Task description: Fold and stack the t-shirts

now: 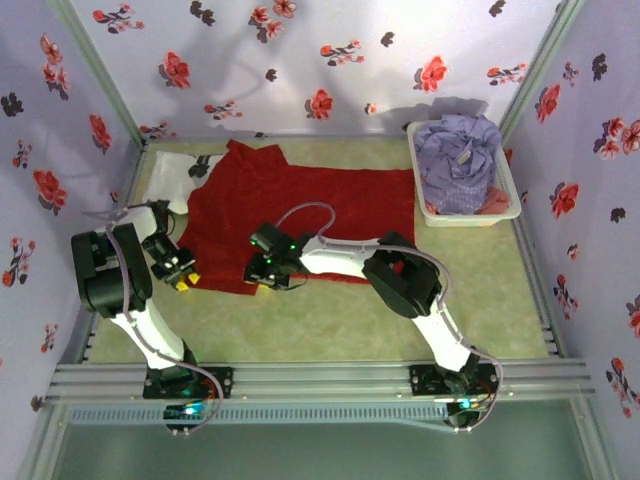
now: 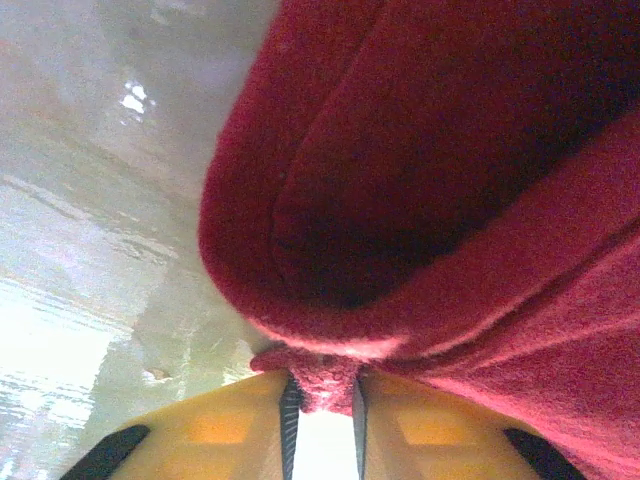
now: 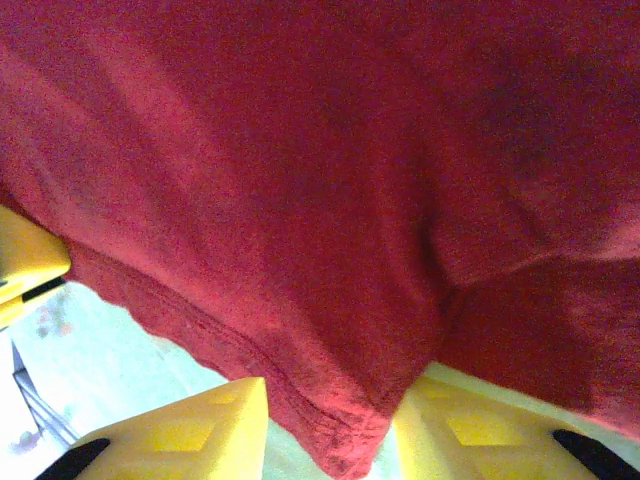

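The red t-shirt (image 1: 310, 200) lies spread across the middle of the table. My left gripper (image 1: 183, 272) is at its near-left corner. In the left wrist view this gripper (image 2: 322, 385) is closing on a small bunch of the red t-shirt (image 2: 450, 180), between the yellow fingers (image 2: 220, 430). My right gripper (image 1: 265, 270) is at the near hem. In the right wrist view this gripper (image 3: 328, 392) stands open, with a corner of the red hem (image 3: 345, 440) hanging loose between its fingers. A white t-shirt (image 1: 172, 170) with black print lies at the back left. A lavender t-shirt (image 1: 458, 155) sits in the basket.
The white plastic basket (image 1: 470, 217) stands at the back right, with some pinkish cloth (image 1: 497, 203) in its near corner. Flowered walls close in the table on three sides. Bare pale green tabletop (image 1: 330, 330) runs between the shirt and the arm bases.
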Controlling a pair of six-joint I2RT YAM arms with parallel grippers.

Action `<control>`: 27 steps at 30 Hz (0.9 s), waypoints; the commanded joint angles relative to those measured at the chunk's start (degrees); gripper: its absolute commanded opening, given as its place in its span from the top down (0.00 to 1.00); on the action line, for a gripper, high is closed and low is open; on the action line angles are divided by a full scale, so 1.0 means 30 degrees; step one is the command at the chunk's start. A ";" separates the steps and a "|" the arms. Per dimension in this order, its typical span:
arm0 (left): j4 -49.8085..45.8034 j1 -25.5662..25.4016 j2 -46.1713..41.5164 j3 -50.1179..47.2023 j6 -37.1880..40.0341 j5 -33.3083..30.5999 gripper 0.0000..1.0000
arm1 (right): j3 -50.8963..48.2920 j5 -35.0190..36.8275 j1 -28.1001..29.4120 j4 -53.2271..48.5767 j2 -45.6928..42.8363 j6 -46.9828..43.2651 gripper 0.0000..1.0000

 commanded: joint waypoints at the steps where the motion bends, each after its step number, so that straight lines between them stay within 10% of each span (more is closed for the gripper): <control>1: -0.0115 -0.0049 0.0023 0.0125 0.0263 0.0085 0.83 | 0.0564 -0.0545 0.0166 0.0548 0.0539 0.0482 0.65; 11: -0.0924 -0.0020 -0.1392 0.0867 0.0674 0.0245 1.00 | 0.0516 -0.0050 0.0001 -0.0027 -0.0687 -0.0601 1.00; 27: -0.2705 -0.0049 -0.1338 0.7504 -0.0355 0.2608 1.00 | 0.3484 0.0085 -0.3587 -0.3065 -0.1320 -0.4464 1.00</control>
